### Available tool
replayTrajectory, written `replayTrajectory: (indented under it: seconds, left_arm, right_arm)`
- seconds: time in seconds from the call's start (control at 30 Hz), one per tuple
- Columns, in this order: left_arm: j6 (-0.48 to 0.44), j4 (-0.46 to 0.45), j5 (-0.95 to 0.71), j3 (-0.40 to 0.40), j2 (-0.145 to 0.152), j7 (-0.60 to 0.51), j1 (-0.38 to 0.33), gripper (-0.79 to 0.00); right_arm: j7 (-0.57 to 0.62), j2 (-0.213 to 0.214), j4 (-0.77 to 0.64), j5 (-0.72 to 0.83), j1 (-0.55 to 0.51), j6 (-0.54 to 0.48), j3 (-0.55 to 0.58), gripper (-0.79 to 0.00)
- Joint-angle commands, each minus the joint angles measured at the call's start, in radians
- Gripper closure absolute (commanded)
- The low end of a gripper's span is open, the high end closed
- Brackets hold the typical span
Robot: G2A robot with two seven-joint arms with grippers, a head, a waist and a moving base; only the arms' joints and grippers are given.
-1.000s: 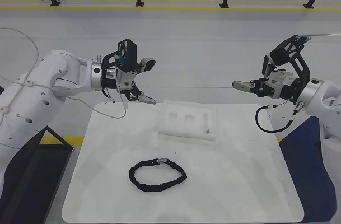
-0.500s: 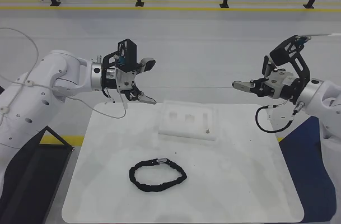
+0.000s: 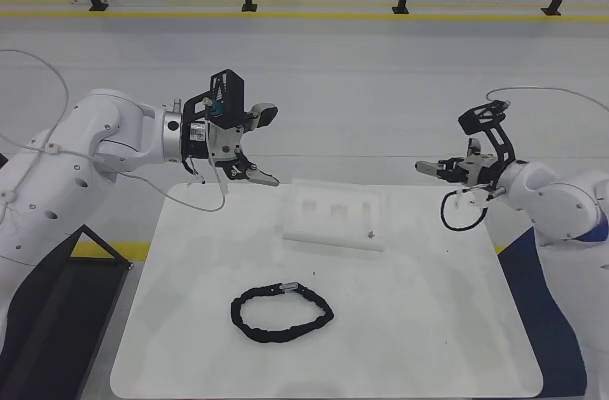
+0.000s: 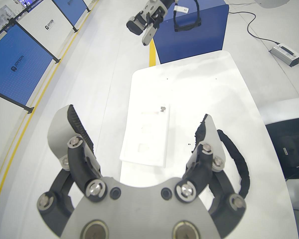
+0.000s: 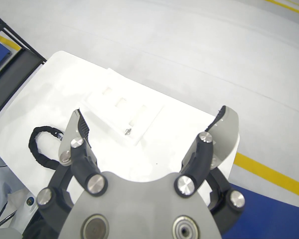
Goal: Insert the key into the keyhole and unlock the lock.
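In the top view, a white table (image 3: 434,330) with rounded corners stood on a pale grey floor, and a yellow line (image 3: 304,14) crossed the floor far behind it. A white foam tray (image 3: 334,213) lay at the far middle of the table. The key (image 3: 370,235), very small, rested on the tray near its corner toward the right arm. The lock (image 3: 282,313), a black cable loop, lay flat nearer to the robot, apart from the tray. The left gripper (image 3: 266,147) hung near the table's far left edge, fingers spread wide with nothing between them. The right gripper (image 3: 424,167) hung near the far right corner, well apart from the key.

The left wrist view gave more of the room: blue and white barrier panels (image 4: 20,58), a blue cabinet (image 4: 189,33) beside the table's end, and a grey power adapter (image 4: 286,55) on the floor.

The right wrist view made the right gripper's state plain: fingers spread, holding nothing. The tray's rectangular recesses (image 5: 120,103) were clear there, and a black frame (image 5: 12,68) stood beside the table.
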Motion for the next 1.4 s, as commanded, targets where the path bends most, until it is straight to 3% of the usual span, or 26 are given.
replayTrajectory:
  seconds: [0.0,0.7,0.87,1.37]
  left_arm:
    - [0.000,0.000,0.000,0.000,0.000,0.000,0.000,-0.785]
    - [0.000,0.000,0.000,0.000,0.000,0.000,0.000,-0.785]
    - [0.000,0.000,0.000,0.000,0.000,0.000,0.000,-0.785]
    - [0.000,0.000,0.000,0.000,0.000,0.000,0.000,-0.785]
  right_arm:
    - [-0.002,-0.005,0.034,-0.027,0.011,0.036,-0.035,-0.785]
    - [0.017,-0.104,0.347,-0.065,0.140,0.421,-0.343,-0.785]
    - [0.037,-0.127,0.364,-0.011,0.155,0.443,-0.381,-0.785]
    - [0.090,-0.190,0.427,0.035,0.193,0.358,-0.526,-0.785]
